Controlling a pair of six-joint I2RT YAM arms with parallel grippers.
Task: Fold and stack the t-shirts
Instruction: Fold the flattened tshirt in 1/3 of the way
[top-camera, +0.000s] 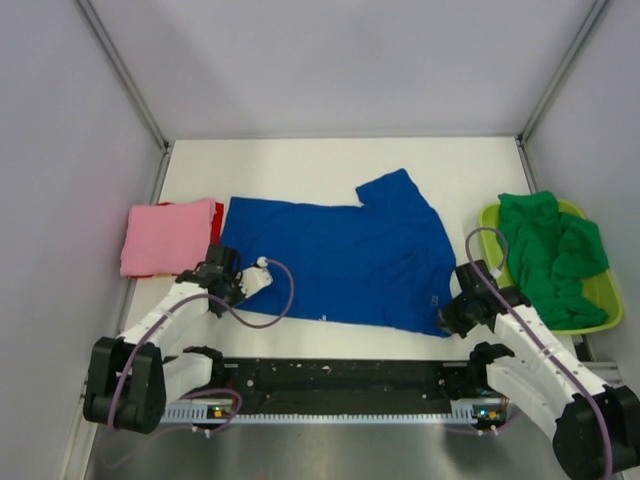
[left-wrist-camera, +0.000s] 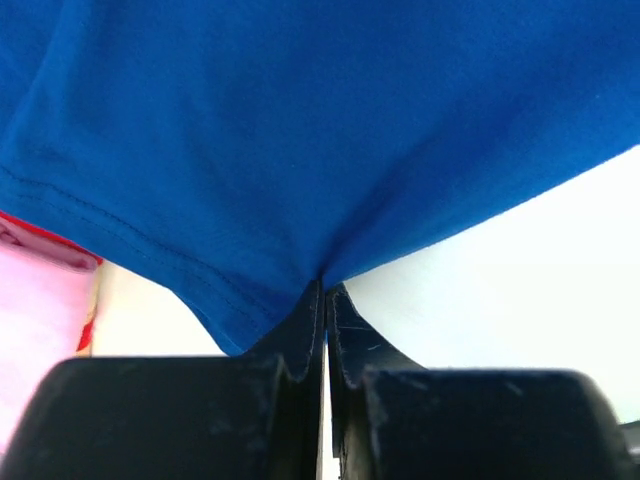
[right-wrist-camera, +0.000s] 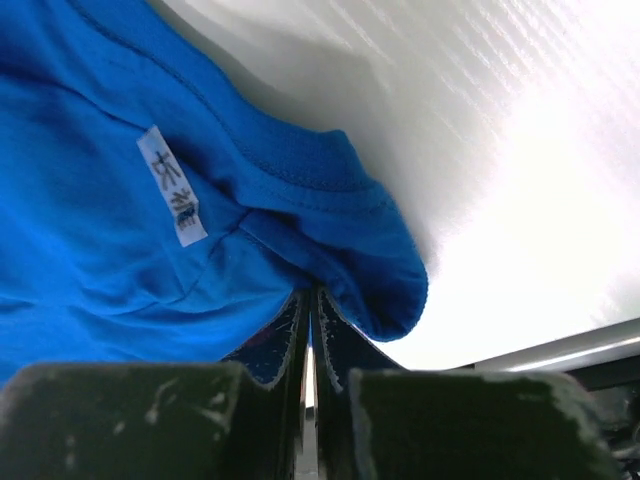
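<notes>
The royal-blue t-shirt (top-camera: 340, 260) lies spread across the middle of the table, one sleeve pointing to the far side. My left gripper (top-camera: 222, 272) is shut on its near left hem (left-wrist-camera: 250, 300). My right gripper (top-camera: 452, 318) is shut on its near right corner by the collar (right-wrist-camera: 340, 190), where a small white label (right-wrist-camera: 172, 188) shows. A folded pink t-shirt (top-camera: 166, 238) lies at the left on top of something red. Green t-shirts (top-camera: 552, 258) are piled in the basket at the right.
A lime-green plastic basket (top-camera: 600, 290) stands at the right edge of the table. A red cloth edge (left-wrist-camera: 30, 235) shows under the pink shirt. Grey walls and metal posts close in the table's sides and back.
</notes>
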